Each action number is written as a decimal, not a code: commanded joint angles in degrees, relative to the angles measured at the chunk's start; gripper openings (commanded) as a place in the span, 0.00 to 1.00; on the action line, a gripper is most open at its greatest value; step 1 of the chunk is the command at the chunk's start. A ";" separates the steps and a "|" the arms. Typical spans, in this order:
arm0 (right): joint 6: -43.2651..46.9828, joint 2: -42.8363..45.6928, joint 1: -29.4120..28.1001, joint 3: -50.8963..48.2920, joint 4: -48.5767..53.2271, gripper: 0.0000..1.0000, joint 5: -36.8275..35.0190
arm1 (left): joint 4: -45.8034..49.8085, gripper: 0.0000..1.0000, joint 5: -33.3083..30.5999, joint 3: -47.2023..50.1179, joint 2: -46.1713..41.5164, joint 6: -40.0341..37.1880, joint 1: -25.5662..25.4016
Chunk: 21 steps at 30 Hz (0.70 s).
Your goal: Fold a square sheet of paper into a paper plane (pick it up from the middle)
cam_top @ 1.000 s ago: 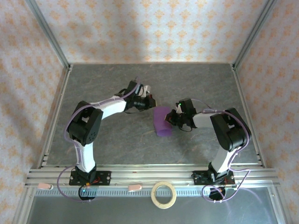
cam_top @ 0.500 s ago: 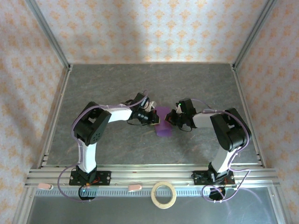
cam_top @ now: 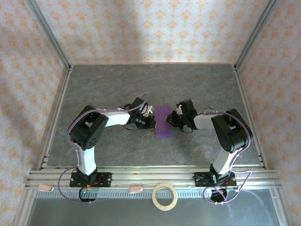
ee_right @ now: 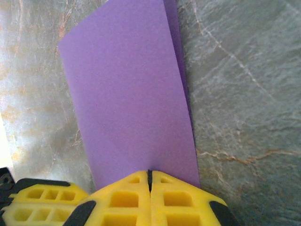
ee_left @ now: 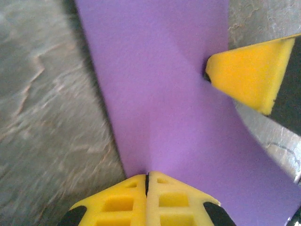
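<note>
My left fingers (ee_left: 123,200) and right fingers (ee_right: 175,197), closed tight, are at opposite long edges of the square sheet of paper (cam_top: 163,123), which lies crosswise between them.

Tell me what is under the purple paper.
Under the top of the square sheet of paper, its own folded lower layer peeks out along one edge, over the grey table. Anything beneath the middle is covered and cannot be seen.

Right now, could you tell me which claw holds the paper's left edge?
Neither: the left claw is shut at the left edge of the paper but does not hold it; the right claw pinches the opposite edge.
</note>
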<state>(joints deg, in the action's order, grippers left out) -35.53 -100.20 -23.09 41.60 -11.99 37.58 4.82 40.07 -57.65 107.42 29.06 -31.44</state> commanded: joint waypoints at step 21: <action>-0.06 -1.60 0.33 -2.76 8.84 0.00 -7.02 | -1.96 0.00 4.87 3.71 0.41 2.73 -1.33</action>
<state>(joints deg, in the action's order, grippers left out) -35.57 -99.79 -23.09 41.58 -11.42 36.93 -0.60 46.92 -54.92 107.39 35.44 -32.60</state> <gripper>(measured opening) 0.042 0.062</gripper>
